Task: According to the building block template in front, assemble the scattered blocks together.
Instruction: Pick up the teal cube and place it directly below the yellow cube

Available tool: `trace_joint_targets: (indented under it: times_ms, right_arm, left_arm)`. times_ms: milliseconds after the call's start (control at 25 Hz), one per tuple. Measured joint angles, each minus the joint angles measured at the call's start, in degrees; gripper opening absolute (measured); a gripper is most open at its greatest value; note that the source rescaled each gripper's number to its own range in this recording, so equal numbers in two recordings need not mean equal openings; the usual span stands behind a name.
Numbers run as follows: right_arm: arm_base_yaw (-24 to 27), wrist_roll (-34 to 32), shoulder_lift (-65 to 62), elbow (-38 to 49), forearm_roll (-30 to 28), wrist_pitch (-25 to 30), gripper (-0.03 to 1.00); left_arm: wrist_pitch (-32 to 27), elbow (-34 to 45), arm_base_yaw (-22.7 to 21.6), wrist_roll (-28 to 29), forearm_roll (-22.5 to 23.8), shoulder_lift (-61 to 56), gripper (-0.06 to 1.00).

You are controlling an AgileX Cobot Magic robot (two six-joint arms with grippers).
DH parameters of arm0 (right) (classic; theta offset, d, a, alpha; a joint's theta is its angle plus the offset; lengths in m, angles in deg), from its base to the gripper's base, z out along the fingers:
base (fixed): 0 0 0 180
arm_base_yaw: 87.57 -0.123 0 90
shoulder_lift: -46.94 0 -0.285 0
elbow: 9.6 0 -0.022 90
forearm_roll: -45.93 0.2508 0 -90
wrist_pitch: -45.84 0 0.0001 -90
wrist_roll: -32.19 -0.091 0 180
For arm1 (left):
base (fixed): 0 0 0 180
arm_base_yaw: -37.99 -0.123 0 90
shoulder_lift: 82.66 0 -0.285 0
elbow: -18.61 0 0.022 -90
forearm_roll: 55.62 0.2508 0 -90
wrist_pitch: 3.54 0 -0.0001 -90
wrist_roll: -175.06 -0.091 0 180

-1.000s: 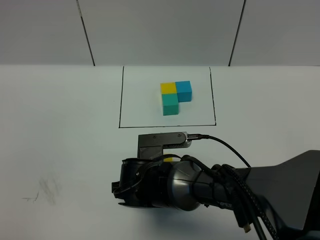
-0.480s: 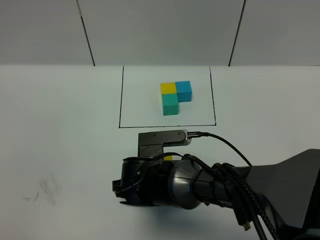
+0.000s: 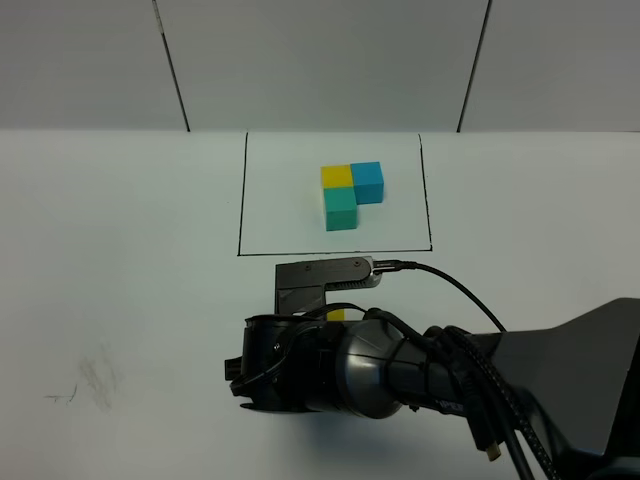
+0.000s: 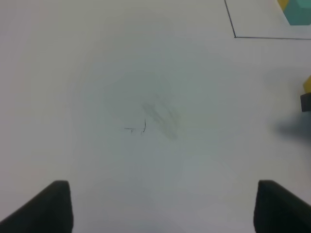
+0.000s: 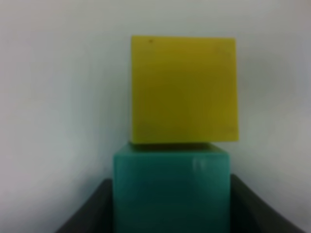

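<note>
On the white table (image 3: 120, 250), a faint pencil smudge (image 3: 92, 378) lies at about 8 o'clock from the centre. The left gripper (image 4: 163, 206) hangs off to the side of it, fingers (image 4: 53, 206) spread wide with nothing between them. At 12 o'clock the building block template (image 3: 350, 193) sits inside its black outline (image 3: 241, 200). At 6 o'clock from it, the right arm (image 3: 400, 380) reaches in. The right gripper (image 5: 171, 216) is clamped tight on the teal-green cube (image 5: 170, 187), whose far face touches the yellow cube (image 5: 183, 90).

High overview; two wrist close-ups, probably downward
</note>
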Motion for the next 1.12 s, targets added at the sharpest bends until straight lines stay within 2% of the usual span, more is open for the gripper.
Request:
trace_joint_targets:
  times_ms: [1120]
  right_arm:
    - [1.1,0.3,0.6,-0.1,0.3,-0.4,0.01]
  left_arm:
    - [0.0,0.0,0.0,0.0,0.0,0.0,0.65]
